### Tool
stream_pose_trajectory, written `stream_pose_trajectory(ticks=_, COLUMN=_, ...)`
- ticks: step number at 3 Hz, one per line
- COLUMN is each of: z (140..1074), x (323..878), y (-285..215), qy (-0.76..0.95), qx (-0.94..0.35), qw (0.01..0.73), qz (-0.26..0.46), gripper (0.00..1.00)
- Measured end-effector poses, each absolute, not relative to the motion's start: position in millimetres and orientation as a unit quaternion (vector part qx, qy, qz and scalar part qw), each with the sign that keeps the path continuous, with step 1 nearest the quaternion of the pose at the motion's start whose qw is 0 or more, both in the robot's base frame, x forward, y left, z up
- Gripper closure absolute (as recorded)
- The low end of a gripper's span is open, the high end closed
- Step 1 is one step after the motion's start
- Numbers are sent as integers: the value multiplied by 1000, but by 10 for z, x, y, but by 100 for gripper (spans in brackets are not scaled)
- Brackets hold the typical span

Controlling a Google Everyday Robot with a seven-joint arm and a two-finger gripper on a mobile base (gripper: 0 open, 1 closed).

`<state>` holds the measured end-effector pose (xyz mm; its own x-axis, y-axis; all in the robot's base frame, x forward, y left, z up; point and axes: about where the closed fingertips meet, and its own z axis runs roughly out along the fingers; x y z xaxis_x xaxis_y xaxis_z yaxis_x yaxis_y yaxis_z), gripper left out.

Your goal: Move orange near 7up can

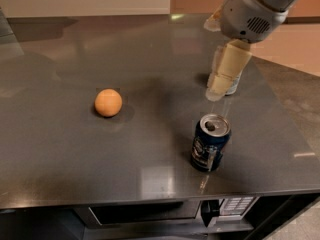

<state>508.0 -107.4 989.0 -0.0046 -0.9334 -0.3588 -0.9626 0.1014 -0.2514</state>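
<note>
Your hand point(218, 90) hangs over the right rear of the table point(60, 149), directly in front of the 7up can point(233, 85), hiding most of it. The hand is wide open. The orange point(108, 102) sits well apart to the left, and a dark blue can point(210, 141) stands nearer the front.

orange point(108, 102) on table point(65, 159), left of centre | 7up can point(233, 86) on table, far right, mostly hidden behind gripper point(216, 91) | gripper above table, in front of 7up can | other can point(210, 142) upright, near right, nearer than 7up can | orange well apart, left of both cans | microwave point(150, 211) under table's near edge
</note>
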Motion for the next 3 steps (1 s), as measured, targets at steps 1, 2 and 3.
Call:
stream_pose_trajectory(ticks=1, z=9745, x=5232, y=-673, qy=695, qx=-682, qw=221, qz=57, gripper=0)
stream_pose_trajectory(ticks=2, z=9556, x=5309, y=-245, qy=678, qx=-699, qw=217, qz=67, gripper=0)
stream_pose_trajectory(ticks=3, z=9291, x=5357, y=147, qy=665, qx=-713, qw=208, qz=81, gripper=0)
